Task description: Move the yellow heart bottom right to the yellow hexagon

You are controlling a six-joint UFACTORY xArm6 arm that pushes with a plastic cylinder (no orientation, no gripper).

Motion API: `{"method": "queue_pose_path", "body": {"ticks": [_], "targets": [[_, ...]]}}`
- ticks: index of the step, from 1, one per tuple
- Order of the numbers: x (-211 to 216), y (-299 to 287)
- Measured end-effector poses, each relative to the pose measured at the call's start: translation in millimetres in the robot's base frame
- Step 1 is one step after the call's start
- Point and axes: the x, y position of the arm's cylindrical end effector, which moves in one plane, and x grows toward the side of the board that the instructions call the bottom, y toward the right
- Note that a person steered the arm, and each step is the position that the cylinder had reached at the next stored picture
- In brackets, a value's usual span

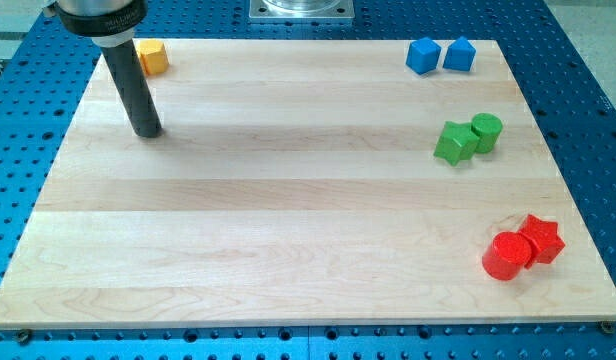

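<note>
My tip (146, 131) rests on the wooden board (288, 200) near its top left corner. One yellow block (154, 57) lies at the board's top left edge, just above and to the right of the tip. Its left side shows beside the rod. It looks angular, like a hexagon, but I cannot be sure of the shape. Only a sliver of a second yellow block shows; the rod and its mount hide most of the area to the left of this one. The tip is apart from the yellow block.
Two blue blocks (421, 55) (459, 54) sit side by side at the top right. A green star (454, 143) touches a green cylinder (486, 131) at the right. A red cylinder (506, 256) touches a red star (541, 238) at the bottom right.
</note>
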Motion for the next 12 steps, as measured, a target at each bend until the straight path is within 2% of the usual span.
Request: {"method": "queue_pose_path", "body": {"ticks": [8,9,10,11,12], "targets": [[1,-3],[1,39],[-19,112],[-27,114],[-57,90]]}}
